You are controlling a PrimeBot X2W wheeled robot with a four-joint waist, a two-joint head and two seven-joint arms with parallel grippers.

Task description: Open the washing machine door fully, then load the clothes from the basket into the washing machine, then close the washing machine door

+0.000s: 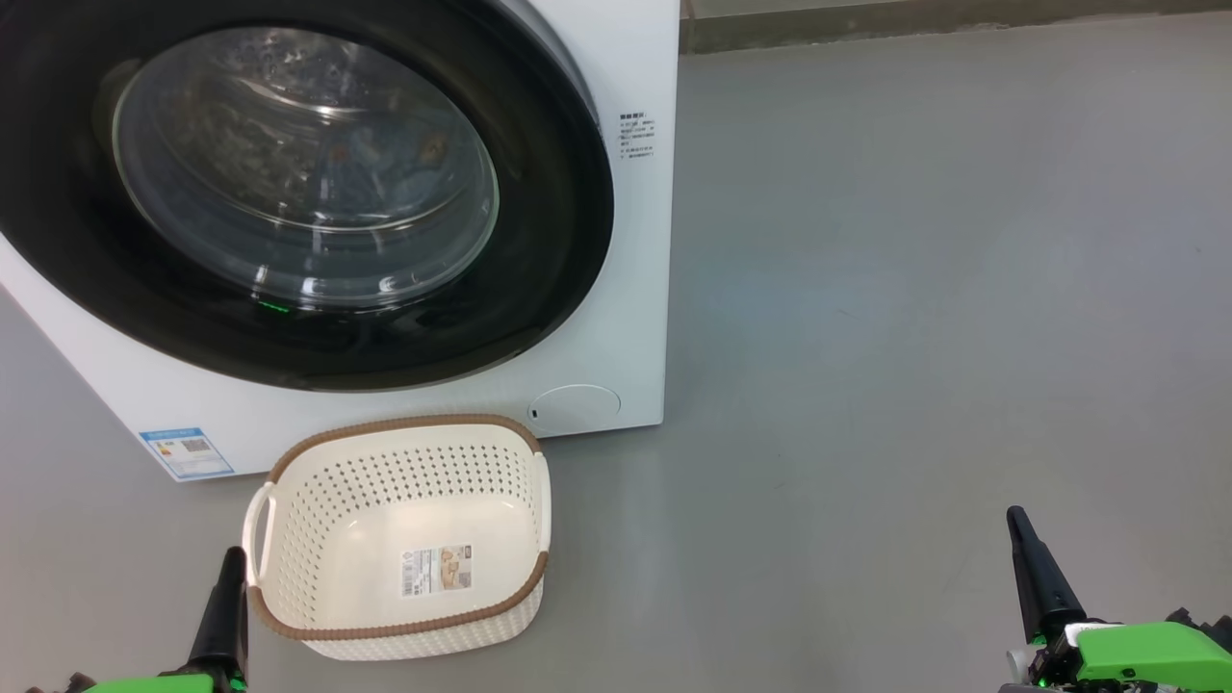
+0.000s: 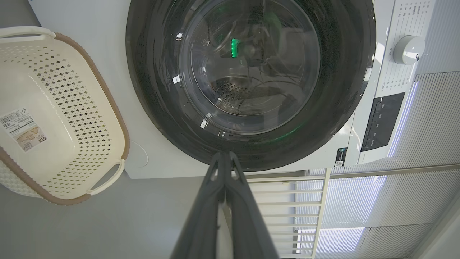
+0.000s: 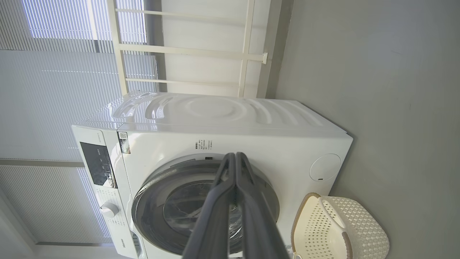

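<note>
The white washing machine (image 1: 630,289) fills the upper left of the head view. Its washing machine door (image 1: 539,289), black-rimmed with a glass bowl, lies flush against the front. Through the glass I make out the clothes (image 1: 385,159), bluish fabric with brown spots, inside the drum. The cream basket (image 1: 404,462) with its brown rim stands on the floor just before the machine, with nothing in it but a label. My left gripper (image 1: 231,558) is shut and empty, just left of the basket. My right gripper (image 1: 1015,520) is shut and empty, far off to the right over bare floor.
Grey floor (image 1: 914,289) spreads to the right of the machine. In the left wrist view the machine's control panel and dial (image 2: 408,50) show beside the door, with window blinds (image 2: 424,144) and a white railing (image 2: 287,201) behind.
</note>
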